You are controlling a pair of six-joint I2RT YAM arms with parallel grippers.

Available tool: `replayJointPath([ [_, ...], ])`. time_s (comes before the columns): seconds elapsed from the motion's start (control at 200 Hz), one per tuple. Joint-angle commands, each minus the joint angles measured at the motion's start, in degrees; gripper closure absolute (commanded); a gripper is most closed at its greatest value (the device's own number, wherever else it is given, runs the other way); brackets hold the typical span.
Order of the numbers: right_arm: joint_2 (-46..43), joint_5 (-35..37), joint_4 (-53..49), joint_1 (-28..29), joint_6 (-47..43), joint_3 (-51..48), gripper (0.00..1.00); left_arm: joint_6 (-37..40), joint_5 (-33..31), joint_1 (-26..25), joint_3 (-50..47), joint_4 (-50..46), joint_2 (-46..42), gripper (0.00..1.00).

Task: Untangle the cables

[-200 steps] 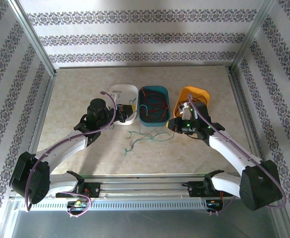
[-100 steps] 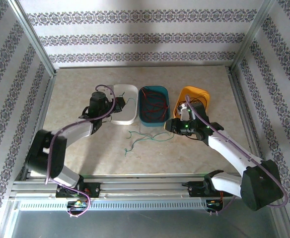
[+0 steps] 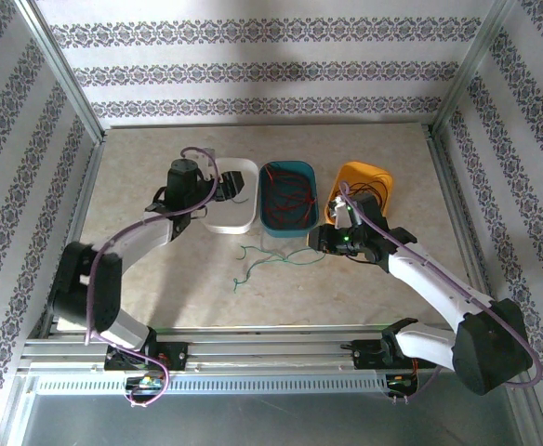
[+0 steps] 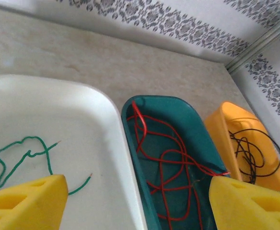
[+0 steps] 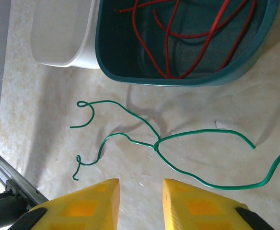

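Two green cables (image 5: 157,143) lie twisted together at one crossing on the table in front of the trays; from above they show as green cables (image 3: 273,260). My right gripper (image 5: 141,203) hovers open just near of that crossing, nothing between its yellow fingers (image 5: 89,206); from above, the right gripper (image 3: 321,238) stands at their right end. My left gripper (image 4: 137,206) is open over the white tray (image 4: 58,110), which holds one green cable (image 4: 22,155). Red cables (image 4: 178,167) fill the teal tray (image 4: 130,143). Black cables (image 4: 252,153) lie in the orange tray (image 4: 216,129).
The white tray (image 3: 237,218), teal tray (image 3: 264,200) and orange tray (image 3: 376,173) stand side by side mid-table. Metal frame posts and patterned walls close in the left, right and far sides. A rail (image 3: 271,348) runs along the near edge.
The left arm has swung so that its gripper moved farther and slightly left, over the white tray. The right gripper drew back a little from the orange tray toward the green cables.
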Motion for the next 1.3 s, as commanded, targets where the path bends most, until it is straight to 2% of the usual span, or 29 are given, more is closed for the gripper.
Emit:
replayJointPath([
  [0.0, -0.9, 1.3, 0.0, -1.0, -0.2, -0.1, 0.71, 7.3, -1.8, -2.5, -0.2, -14.5, -5.1, 0.22],
  [0.19, 0.4, 1.3, 0.3, -1.7, -0.2, 0.3, 0.71, 11.1, -3.9, -8.3, -1.4, -35.7, -8.4, 0.22],
  [0.335, 1.8, 0.8, 0.9, -1.7, -0.2, 1.0, 0.71, 12.1, -1.1, -10.4, -1.8, -42.5, -7.1, 0.18],
  [0.515, 2.8, 0.3, 0.5, -1.7, -0.6, 2.3, 0.71, 13.8, -0.9, -13.0, 0.1, -43.0, -1.0, 0.18],
  [0.74, 3.9, 1.7, -3.2, -1.6, -1.6, 2.4, 0.63, 19.7, -6.7, -19.3, 2.5, -40.3, 2.7, 0.18],
  [0.924, 5.3, 11.3, -8.3, -2.2, -1.1, 2.3, 0.62, 23.2, -11.0, -22.9, 3.5, -38.2, 2.1, 0.18],
  [1.044, 8.2, 13.8, -9.5, -3.3, -0.8, 2.6, 0.62, 24.2, -10.7, -24.0, 3.3, -36.0, 1.4, 0.18],
  [1.294, 16.6, 11.3, -4.1, -3.8, 0.3, 3.8, 0.64, 26.0, -5.0, -26.0, 5.1, -31.4, 4.9, 0.18],
])
